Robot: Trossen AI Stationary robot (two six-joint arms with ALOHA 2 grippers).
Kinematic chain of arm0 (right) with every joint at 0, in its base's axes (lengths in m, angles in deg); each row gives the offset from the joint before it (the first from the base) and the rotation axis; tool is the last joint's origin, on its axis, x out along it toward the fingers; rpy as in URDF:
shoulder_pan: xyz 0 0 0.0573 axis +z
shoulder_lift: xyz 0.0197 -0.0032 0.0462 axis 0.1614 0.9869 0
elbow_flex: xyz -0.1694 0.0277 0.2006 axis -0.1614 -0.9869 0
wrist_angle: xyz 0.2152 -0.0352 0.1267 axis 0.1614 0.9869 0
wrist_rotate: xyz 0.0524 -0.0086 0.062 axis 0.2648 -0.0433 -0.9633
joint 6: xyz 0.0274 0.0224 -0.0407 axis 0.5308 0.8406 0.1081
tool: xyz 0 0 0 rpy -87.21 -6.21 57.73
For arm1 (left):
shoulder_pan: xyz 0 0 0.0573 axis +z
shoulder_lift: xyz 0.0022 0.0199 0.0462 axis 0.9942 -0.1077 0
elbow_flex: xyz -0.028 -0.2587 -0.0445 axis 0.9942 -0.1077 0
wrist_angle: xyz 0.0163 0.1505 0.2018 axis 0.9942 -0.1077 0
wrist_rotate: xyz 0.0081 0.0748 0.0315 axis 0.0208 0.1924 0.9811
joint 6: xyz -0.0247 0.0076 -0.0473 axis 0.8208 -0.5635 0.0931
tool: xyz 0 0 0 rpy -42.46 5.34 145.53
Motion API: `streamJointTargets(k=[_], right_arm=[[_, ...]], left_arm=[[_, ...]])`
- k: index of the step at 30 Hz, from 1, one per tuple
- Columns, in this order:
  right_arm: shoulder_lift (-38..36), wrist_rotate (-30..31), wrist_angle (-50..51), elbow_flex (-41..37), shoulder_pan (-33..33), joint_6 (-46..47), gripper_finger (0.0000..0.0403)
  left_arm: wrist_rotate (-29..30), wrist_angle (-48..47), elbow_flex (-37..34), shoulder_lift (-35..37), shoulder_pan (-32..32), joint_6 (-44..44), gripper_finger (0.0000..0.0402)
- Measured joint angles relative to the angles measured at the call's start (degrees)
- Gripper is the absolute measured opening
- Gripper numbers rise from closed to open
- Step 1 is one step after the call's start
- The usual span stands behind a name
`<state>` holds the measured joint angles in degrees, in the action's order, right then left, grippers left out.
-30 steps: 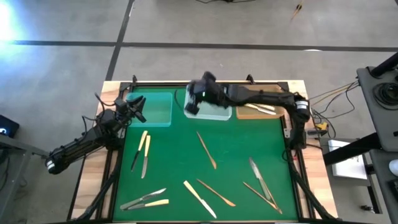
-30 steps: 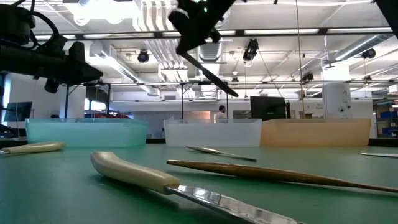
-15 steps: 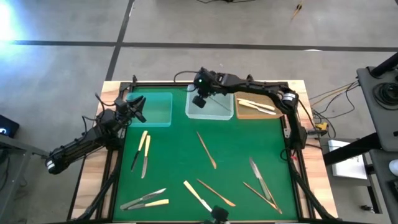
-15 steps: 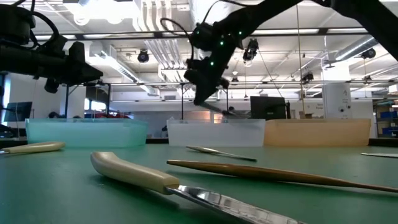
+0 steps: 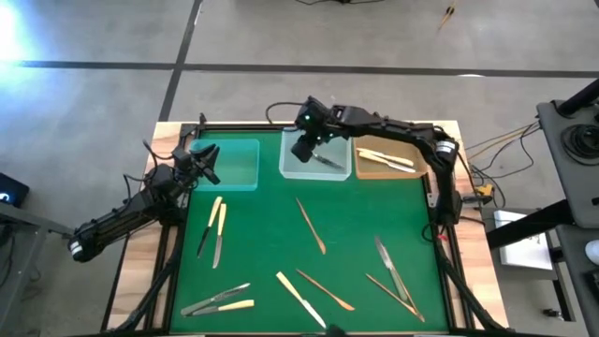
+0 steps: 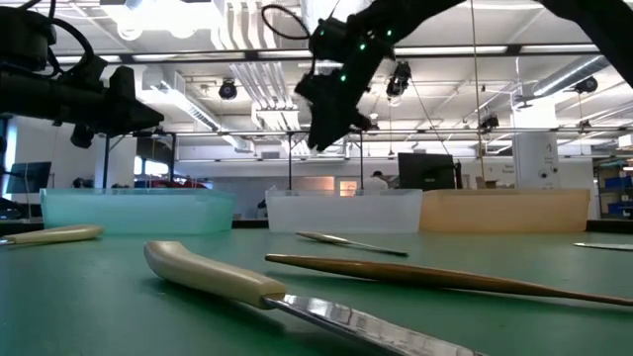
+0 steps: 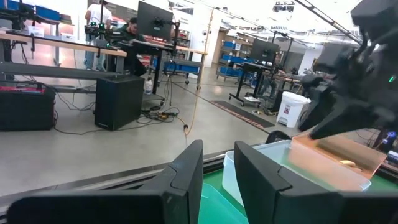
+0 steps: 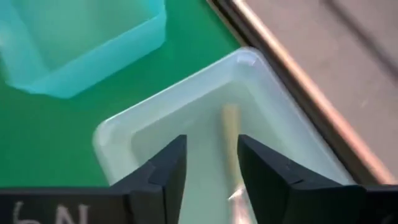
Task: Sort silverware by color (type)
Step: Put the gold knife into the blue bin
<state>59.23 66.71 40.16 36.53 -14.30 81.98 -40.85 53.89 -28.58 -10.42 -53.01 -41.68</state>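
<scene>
My right gripper (image 5: 302,150) hovers open over the clear tray (image 5: 292,169) at the far edge, seen in its wrist view (image 8: 211,163) with nothing between its fingers. A silver-grey piece of silverware (image 8: 231,133) lies on that tray's floor (image 5: 327,161) below it. Cream-handled, bronze and silver pieces lie flat on the green mat: two knives (image 5: 216,227), a bronze piece (image 5: 311,225), more along the near edge (image 5: 221,300). My left gripper (image 5: 207,163) waits beside the teal tray (image 5: 232,165), its fingers slightly apart (image 7: 217,171) and holding nothing.
A tan tray (image 5: 367,171) at the far right holds cream pieces (image 5: 384,159). In the low view a cream-handled knife (image 6: 213,274) and a bronze piece (image 6: 425,275) lie close to the near edge. Bare mat (image 5: 262,220) lies between the trays and the scattered pieces.
My right gripper has dipped toward the clear tray and risen a little again. The silver piece that hung slanting below it has left its fingers and now lies in the clear tray.
</scene>
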Motion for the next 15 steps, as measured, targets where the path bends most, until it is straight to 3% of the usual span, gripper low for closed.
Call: streamJointTargets(k=[8, 15], right_arm=[[-1.69, -2.11, 7.54, -0.20, 10.50, 13.63, 0.0154], [-1.62, 8.99, 8.22, -2.34, 18.75, 30.75, 0.0155]], left_arm=[[0.00, 0.02, 0.00, 0.00, 0.00, 0.00, 0.0075], [0.02, 0.02, 0.00, 0.00, 0.00, 0.00, 0.0075]])
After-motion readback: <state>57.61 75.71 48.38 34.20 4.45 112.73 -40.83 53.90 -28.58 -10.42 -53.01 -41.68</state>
